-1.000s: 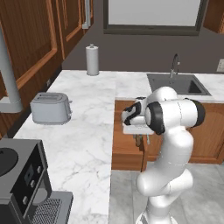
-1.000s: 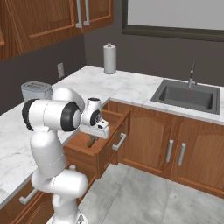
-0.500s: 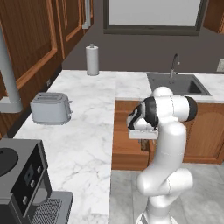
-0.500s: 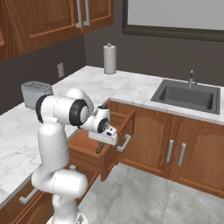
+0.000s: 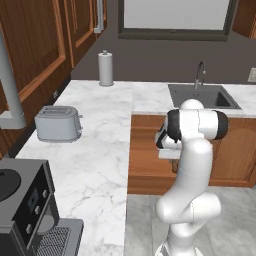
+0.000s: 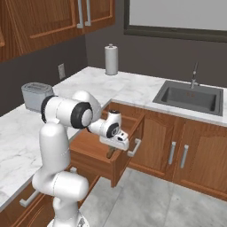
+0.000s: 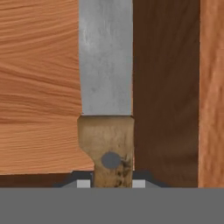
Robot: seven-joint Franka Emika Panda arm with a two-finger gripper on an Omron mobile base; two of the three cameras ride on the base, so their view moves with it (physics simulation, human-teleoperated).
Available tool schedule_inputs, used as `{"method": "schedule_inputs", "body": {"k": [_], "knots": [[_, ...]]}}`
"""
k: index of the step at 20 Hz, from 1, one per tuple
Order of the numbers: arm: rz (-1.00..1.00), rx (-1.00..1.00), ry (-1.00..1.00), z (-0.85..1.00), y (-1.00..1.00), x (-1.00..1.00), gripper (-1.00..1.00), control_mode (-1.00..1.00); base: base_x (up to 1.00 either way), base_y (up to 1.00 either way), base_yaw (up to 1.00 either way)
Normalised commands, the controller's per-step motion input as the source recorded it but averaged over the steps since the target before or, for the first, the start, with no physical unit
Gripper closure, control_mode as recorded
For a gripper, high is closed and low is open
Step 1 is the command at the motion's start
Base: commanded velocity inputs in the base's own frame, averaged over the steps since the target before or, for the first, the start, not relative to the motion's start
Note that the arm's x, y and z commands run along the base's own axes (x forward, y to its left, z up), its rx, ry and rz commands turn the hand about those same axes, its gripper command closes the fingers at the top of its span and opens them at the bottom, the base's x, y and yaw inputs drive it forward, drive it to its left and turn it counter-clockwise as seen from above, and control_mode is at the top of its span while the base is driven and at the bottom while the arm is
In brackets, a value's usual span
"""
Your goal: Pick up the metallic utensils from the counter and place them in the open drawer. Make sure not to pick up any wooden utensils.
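Wood-grain floor of the drawer [image 7: 39,87] lies under your knife [image 7: 106,65]: grey blade pointing away from the hand, brown riveted handle pinched between the two fingers [image 7: 83,183], which are narrowed on it. From the right base camera you see the gripper [image 6: 111,150] pointing down into the open drawer [image 6: 95,153], which juts from under the marble countertop [image 6: 133,91]. Further out stand a toaster [image 5: 57,123], a paper-towel roll [image 5: 105,68] and a sink [image 6: 190,95].
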Motion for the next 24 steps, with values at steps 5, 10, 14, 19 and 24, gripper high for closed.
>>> {"method": "schedule_inputs", "body": {"k": [5,10,14,19,24], "knots": [[0.00,0.00,-0.01,0.10,-0.09,0.01,1.00,-1.00,0.00,0.00,0.00],[0.02,-0.14,-0.03,0.75,0.23,0.03,1.00,-1.00,0.00,0.00,0.00],[0.09,-0.17,0.00,0.46,0.60,0.36,1.00,-1.00,0.00,0.00,0.00],[0.11,-0.01,0.00,-0.11,0.39,0.61,1.00,-1.00,0.00,0.00,0.00],[0.02,0.24,0.02,-0.06,0.00,0.60,1.00,-1.00,0.00,0.00,0.00]]}}
